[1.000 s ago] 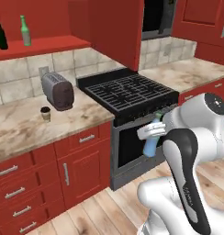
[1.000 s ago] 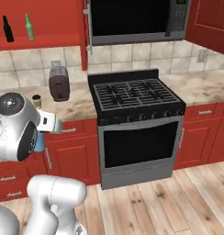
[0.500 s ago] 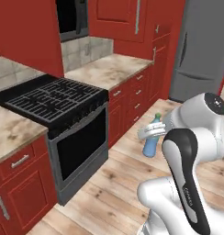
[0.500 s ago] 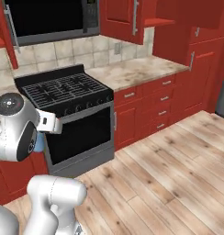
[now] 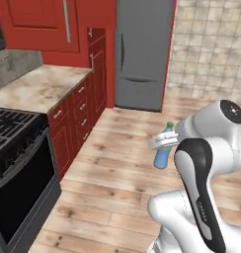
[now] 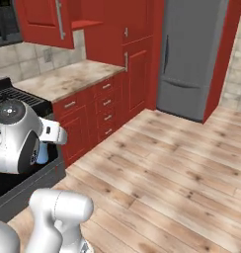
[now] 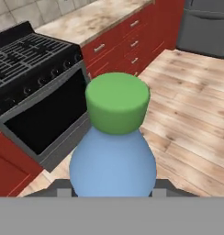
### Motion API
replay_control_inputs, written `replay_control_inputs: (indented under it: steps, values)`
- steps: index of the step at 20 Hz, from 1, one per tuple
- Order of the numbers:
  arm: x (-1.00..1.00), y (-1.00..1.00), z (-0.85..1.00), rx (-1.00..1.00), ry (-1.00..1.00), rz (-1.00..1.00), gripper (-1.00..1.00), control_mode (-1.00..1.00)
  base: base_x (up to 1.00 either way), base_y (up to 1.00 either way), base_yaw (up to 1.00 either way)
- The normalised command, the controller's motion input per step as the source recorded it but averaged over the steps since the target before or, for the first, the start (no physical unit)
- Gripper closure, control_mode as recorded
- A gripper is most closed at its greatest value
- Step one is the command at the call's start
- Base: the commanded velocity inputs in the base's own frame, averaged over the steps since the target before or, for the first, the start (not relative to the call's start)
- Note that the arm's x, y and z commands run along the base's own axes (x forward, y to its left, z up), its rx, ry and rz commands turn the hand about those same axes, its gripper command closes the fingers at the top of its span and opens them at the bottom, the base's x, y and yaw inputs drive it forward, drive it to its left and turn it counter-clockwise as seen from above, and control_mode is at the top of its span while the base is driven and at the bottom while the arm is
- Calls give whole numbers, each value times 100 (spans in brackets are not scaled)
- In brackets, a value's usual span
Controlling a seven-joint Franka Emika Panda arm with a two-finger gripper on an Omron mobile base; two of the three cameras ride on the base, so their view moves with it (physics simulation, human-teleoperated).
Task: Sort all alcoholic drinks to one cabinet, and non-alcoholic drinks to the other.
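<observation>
A translucent blue plastic bottle (image 5: 162,151) with a green cap (image 7: 117,102), one of the non-alcoholic drinks, hangs upright over the wooden floor, close to my arm. My gripper (image 5: 161,141) is shut on its upper body. In the hand view the bottle (image 7: 113,163) rises right in front of the camera, and the gripper (image 7: 113,189) clasps it at the bottom edge. In the right base view a sliver of blue bottle (image 6: 42,153) shows under the hand (image 6: 54,135). A red upper cabinet (image 5: 41,24) with its door open hangs at the top left. The alcoholic drinks are out of view.
A black stove (image 5: 16,148) stands at the left, with a marbled counter (image 5: 41,86) and red drawers (image 5: 78,106) beside it. Behind them a grey fridge (image 5: 142,54) stands in a red surround. Open wooden floor (image 5: 117,170) stretches toward a tiled wall (image 5: 209,49).
The base has turned right, so the whole scene has slid left: toaster and shelf bottles are gone, and the fridge and floor have come in. The bottle stays in my shut gripper.
</observation>
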Motion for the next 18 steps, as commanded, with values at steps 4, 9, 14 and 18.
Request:
replay_control_inputs:
  steps: [4,9,14,18]
  values:
    - [0,0,0,0,0,0,100,100,79,-39,-47]
    - [0,0,0,0,0,0,100,100,98,-36,-39]
    - [0,0,0,0,0,0,100,100,100,-39,-26]
    - [0,0,0,0,0,0,100,100,100,-24,8]
